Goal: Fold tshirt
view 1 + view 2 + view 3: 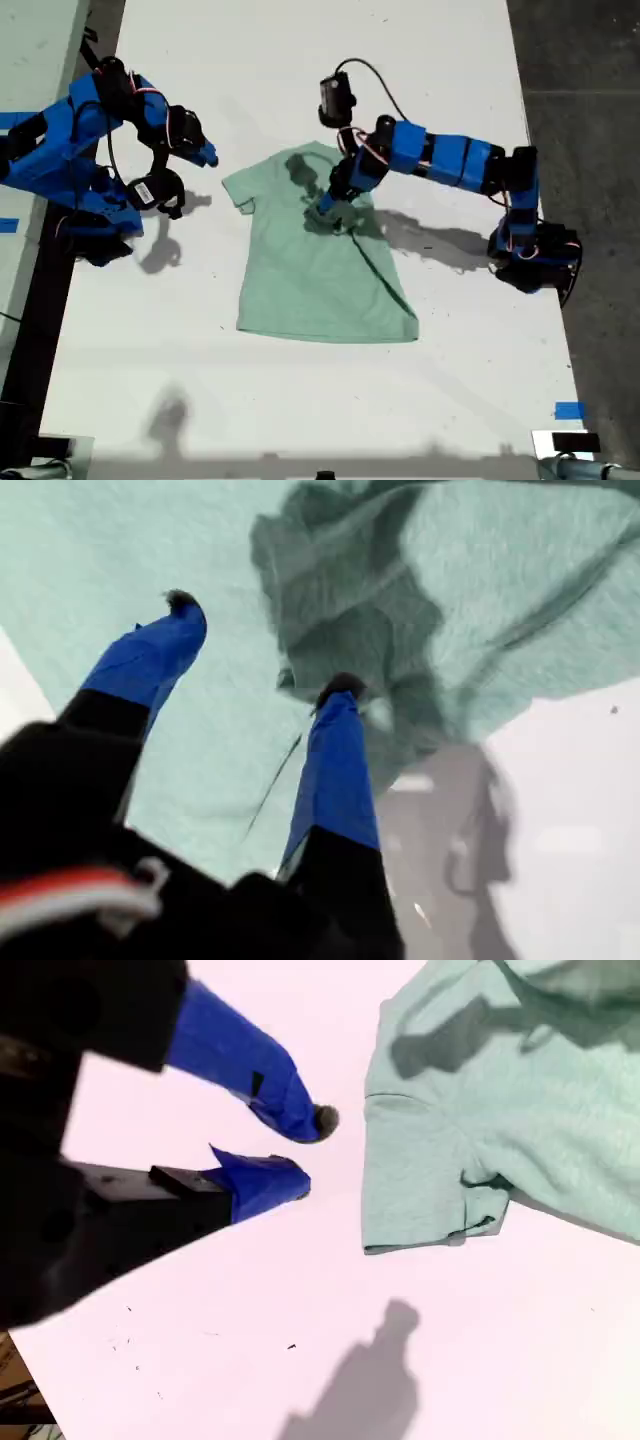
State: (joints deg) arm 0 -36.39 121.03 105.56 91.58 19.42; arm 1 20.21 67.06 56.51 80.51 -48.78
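The pale mint-green tshirt (pixel 305 275) lies on the white table (pixel 300 400), collar toward the far edge. One sleeve (pixel 240 190) is spread flat toward the exterior view's left. My first gripper (pixel 335 212) reaches in from the exterior view's right and hovers open just over the shirt's chest. Its blue fingers (pixel 335 750) straddle flat cloth beside a bunched, shadowed heap of fabric (pixel 350 610). My second gripper (pixel 310 1150) hangs above bare table near that flat sleeve (pixel 420 1180), apart from it. Its jaws stand slightly apart with nothing between them.
The second arm's base (pixel 95 235) sits at the exterior view's left table edge, the first arm's base (pixel 530 260) at the right edge. Blue tape marks (pixel 570 410) lie near the table's edges. Dark floor (pixel 590 120) borders the table on the exterior view's right.
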